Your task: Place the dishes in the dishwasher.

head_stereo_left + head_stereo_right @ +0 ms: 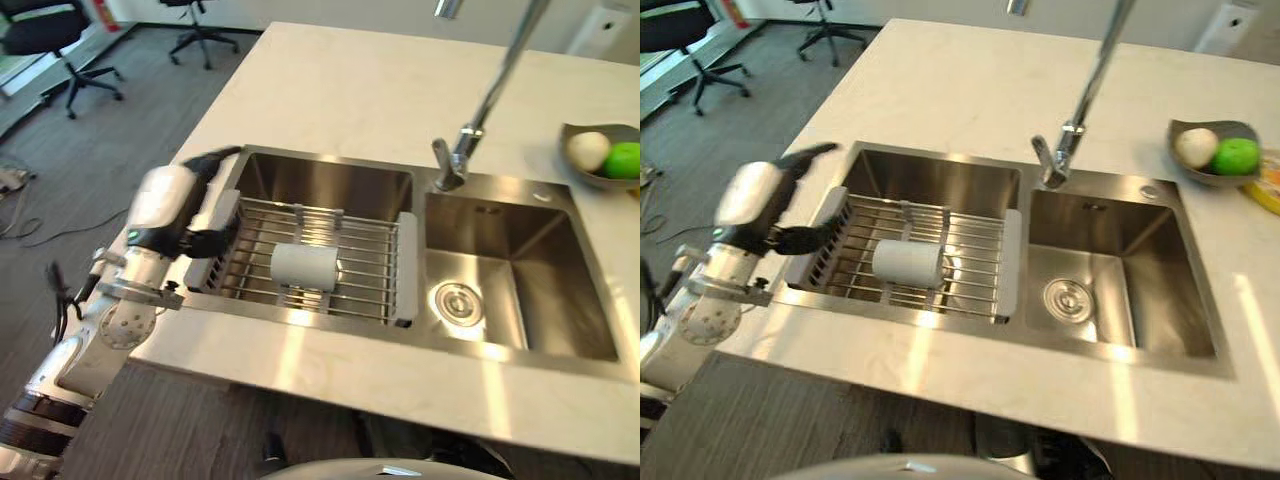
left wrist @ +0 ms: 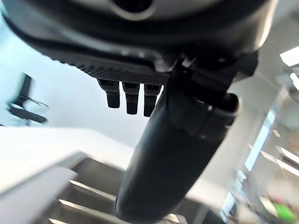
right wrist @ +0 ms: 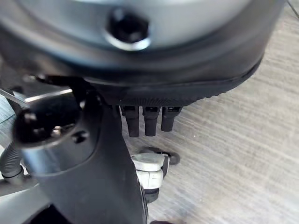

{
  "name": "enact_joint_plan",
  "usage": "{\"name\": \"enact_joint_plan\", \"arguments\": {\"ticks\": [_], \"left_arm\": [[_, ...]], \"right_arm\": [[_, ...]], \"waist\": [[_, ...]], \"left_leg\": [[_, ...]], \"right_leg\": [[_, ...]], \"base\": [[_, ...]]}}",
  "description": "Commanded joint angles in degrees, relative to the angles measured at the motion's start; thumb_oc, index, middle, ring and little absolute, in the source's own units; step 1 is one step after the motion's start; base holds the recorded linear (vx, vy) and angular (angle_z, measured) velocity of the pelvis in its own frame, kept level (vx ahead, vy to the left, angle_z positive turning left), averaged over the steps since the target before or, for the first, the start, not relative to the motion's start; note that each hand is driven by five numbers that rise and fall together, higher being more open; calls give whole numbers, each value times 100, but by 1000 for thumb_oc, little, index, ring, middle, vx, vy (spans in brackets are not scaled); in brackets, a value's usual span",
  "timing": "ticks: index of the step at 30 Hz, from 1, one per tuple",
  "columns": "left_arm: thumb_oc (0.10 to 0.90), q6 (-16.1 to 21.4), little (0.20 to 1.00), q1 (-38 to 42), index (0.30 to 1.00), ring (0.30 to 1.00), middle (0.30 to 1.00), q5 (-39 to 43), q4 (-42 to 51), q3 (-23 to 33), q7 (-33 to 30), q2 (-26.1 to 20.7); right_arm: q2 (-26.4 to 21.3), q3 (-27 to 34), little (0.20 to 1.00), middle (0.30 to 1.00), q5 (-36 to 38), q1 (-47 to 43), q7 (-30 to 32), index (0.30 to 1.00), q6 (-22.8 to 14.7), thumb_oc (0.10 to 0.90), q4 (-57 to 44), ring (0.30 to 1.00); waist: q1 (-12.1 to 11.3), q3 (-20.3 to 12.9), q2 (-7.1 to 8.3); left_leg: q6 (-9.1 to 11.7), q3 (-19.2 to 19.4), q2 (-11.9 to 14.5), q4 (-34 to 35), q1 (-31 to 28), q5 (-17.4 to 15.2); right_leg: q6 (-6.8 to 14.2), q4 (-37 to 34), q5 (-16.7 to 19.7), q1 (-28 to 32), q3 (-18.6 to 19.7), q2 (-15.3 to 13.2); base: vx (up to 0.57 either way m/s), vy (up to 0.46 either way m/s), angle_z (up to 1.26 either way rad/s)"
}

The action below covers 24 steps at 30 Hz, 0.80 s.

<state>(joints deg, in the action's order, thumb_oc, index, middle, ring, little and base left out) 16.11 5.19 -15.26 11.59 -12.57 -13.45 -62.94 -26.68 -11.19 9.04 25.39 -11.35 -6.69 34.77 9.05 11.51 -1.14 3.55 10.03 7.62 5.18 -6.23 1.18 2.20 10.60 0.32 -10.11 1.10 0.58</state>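
From the left eye view I see my left robot hand (image 1: 205, 225) at the left end of the sink rack (image 1: 385, 265), which sits across the left basin of the steel sink (image 1: 520, 345) set into the pale desk (image 1: 340, 85). I think the rack is there to let washed dishes drip, and the robot hand comes to it to reach the white cup (image 1: 305, 266), which lies on its side in the middle of the rack, apart from the hand. The cup looks plain, smooth and cylindrical, easy to wrap but able to roll. In the right eye view the same hand (image 1: 805, 238) has dark fingers spread over the rack edge, holding nothing; a bowl of fruit (image 1: 1212, 152) stands far to the right on the desk, beyond the tap (image 1: 1072, 130). In the left wrist view the left robot hand (image 2: 177, 154) shows thumb and fingers straight, open. In the right wrist view my right robot hand (image 3: 149, 119) hangs over the floor (image 3: 243, 149), fingers relaxed and empty.
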Motion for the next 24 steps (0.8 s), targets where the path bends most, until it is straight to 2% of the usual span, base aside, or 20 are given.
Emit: {"name": "enact_joint_plan", "arguments": {"ticks": [1,2,4,6,10,13,14,15,18,20,23,24], "left_arm": [[800,291,900,861,900,900,900,769,167,243,828,-252],[800,290,900,865,900,900,900,771,168,240,830,-253],[800,236,900,879,900,900,900,1495,225,62,1396,-351],[800,234,900,876,900,900,900,1512,227,71,1411,-356],[800,162,900,713,900,900,900,2097,244,332,1621,-437],[800,95,900,581,900,900,900,2339,192,438,1753,-475],[800,-9,900,649,900,900,900,2592,224,416,1972,-602],[800,-69,900,716,900,900,900,2864,222,306,2129,-641],[800,-116,900,779,900,900,900,3021,232,194,2258,-655],[800,-250,900,912,900,900,900,3500,394,-107,2600,-687],[800,-348,900,1028,900,900,900,3721,497,-307,2766,-668],[800,-442,900,1178,900,900,900,3987,615,-581,2915,-648]], "right_arm": [[82,-119,900,900,-150,-69,-46,900,-62,800,-134,900],[84,-118,900,900,-150,-69,-45,900,-63,800,-133,900],[128,-123,900,900,-177,-210,-64,900,12,800,-8,900],[130,-127,900,900,-178,-215,-63,900,8,800,-1,900],[135,-212,900,900,-245,-404,-104,900,97,800,239,900],[177,-243,900,900,-260,-435,-110,900,145,800,493,900],[195,-239,900,900,-264,-502,-129,900,212,800,718,900],[211,-259,900,900,-241,-565,-141,900,268,800,931,900],[215,-262,900,900,-232,-601,-144,900,289,800,1008,900],[263,-362,900,900,-233,-721,-165,900,344,800,1306,900],[295,-421,900,900,-252,-812,-176,900,371,800,1454,900],[307,-489,900,900,-214,-944,-157,900,382,800,1572,900]], "waist": [[246,-433,215],[239,-431,216],[251,-534,149],[251,-525,152],[250,-597,1],[251,-608,-57],[269,-606,-137],[294,-600,-218],[299,-602,-264],[322,-608,-378],[320,-616,-432],[317,-617,-486]], "left_leg": [[20,390,-517,-18,93,-70],[20,394,-516,-18,90,-71],[46,449,-476,-18,81,-80],[46,452,-477,-18,68,-85],[91,569,-446,-18,-5,-85],[108,575,-445,-18,-13,-81],[126,558,-443,-18,-12,-62],[137,540,-451,-18,-7,-48],[141,528,-450,-18,-4,-42],[157,529,-447,-18,2,-26],[171,524,-448,-18,2,-17],[178,499,-451,-18,5,-4]], "right_leg": [[899,-601,322,891,175,-366],[900,-605,325,894,180,-364],[838,-984,193,1126,317,-324],[838,-1011,203,1150,319,-325],[817,-1480,213,1425,451,-332],[799,-1501,191,1453,456,-344],[780,-1500,180,1468,444,-347],[771,-1511,175,1472,439,-347],[768,-1515,171,1474,428,-349],[755,-1527,159,1487,413,-355],[748,-1537,149,1502,401,-354],[734,-1556,142,1519,387,-346]], "base": [[56,-8,-30],[49,-12,-53],[64,-21,-63],[46,-22,-37],[46,-36,-18],[25,-45,-10],[11,-50,-2],[11,-50,3],[9,-20,5],[10,-35,4],[12,-25,5],[16,-39,4]]}}
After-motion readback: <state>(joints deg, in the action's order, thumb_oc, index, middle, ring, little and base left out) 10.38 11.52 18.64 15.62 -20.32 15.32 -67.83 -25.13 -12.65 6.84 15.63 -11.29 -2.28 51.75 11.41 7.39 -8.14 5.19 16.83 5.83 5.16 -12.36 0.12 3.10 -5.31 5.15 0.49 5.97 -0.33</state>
